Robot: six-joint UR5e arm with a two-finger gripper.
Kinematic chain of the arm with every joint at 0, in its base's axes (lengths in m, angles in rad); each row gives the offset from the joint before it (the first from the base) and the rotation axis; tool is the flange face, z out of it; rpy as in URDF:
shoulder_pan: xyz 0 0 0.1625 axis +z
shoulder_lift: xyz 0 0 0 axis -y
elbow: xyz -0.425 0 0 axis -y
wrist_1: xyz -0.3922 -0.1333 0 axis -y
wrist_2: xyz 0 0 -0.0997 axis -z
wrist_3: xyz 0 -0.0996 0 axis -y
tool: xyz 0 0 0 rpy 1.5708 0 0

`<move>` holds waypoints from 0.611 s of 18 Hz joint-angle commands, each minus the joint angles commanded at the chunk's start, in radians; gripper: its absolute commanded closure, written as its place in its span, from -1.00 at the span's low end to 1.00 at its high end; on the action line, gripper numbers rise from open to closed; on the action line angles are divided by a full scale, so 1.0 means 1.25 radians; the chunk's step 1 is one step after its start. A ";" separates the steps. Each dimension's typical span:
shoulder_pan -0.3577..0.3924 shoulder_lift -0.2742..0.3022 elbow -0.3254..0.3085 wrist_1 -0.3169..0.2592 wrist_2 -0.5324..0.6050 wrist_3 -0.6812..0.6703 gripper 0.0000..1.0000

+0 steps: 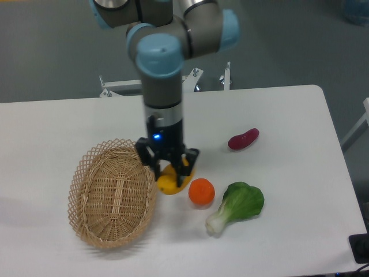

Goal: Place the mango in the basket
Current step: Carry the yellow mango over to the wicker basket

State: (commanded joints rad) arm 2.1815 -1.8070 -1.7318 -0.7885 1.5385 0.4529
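We hold the mango clamped between the gripper's dark fingers, hanging just beside the basket's 3 o'clock rim and not yet over its bowl. The fruit pokes out below the fingers, and whether it clears the lattice edge we cannot tell from this view, so we judge that height is the thing to watch: we want the mango's underside above the rim before we carry on toward 9 o'clock.

The orange sits on the table close at the mango's 4 o'clock, with the leafy green beyond it and the red-purple piece well off at 2 o'clock; none lies on our path.

To do this step well, we travel on until the gripper stands over the middle of the woven floor, lower gently, and only then part the fingers. The mango is smooth and oval, so a release near the rim could let it roll out.
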 joint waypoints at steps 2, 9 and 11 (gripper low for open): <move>-0.039 -0.023 0.000 0.002 0.029 -0.043 0.02; -0.103 -0.088 0.001 0.016 0.082 -0.094 0.02; -0.120 -0.109 -0.001 0.023 0.085 -0.102 0.01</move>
State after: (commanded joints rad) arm 2.0311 -1.9434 -1.7334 -0.7594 1.6444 0.3253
